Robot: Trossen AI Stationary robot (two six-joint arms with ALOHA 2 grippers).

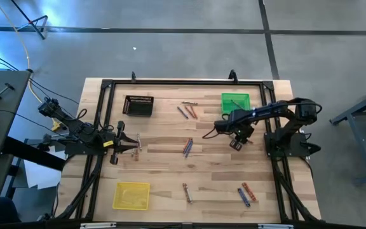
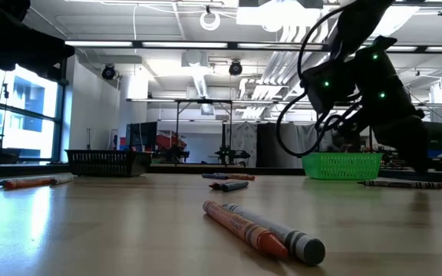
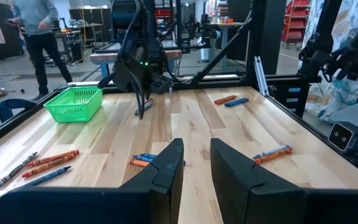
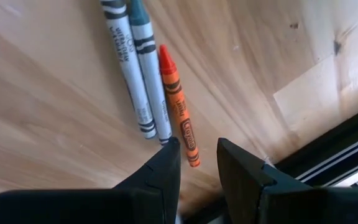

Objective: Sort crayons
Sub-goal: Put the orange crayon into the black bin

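Crayons lie in small groups across the wooden table (image 1: 170, 162): one group far centre (image 1: 187, 111), three mid-table (image 1: 187, 147), a pair near the front (image 1: 187, 193), a pair at the front right (image 1: 246, 194). My right gripper (image 4: 199, 163) points steeply down, open, over three crayons lying side by side: grey (image 4: 128, 68), blue-grey (image 4: 149, 74) and orange (image 4: 178, 106). In the high view it (image 1: 236, 144) stands just in front of the green basket (image 1: 235, 102). My left gripper (image 3: 197, 168) waits at the table's left (image 1: 134, 145), level, open with a narrow gap and nothing between its fingers. My right gripper comes from above, slanting down, with a fingertip (image 4: 169, 155) on either side of the orange crayon's blunt end (image 4: 191, 152). The crayon lies flat on the table, lengthwise away from the fingers. Whether the fingers touch it, I cannot tell.
A black basket (image 1: 138, 105) stands far left and a yellow tray (image 1: 132, 195) near left. The black table frame (image 4: 328, 162) runs close behind the right gripper. A person (image 3: 39, 37) stands in the room beyond the table.
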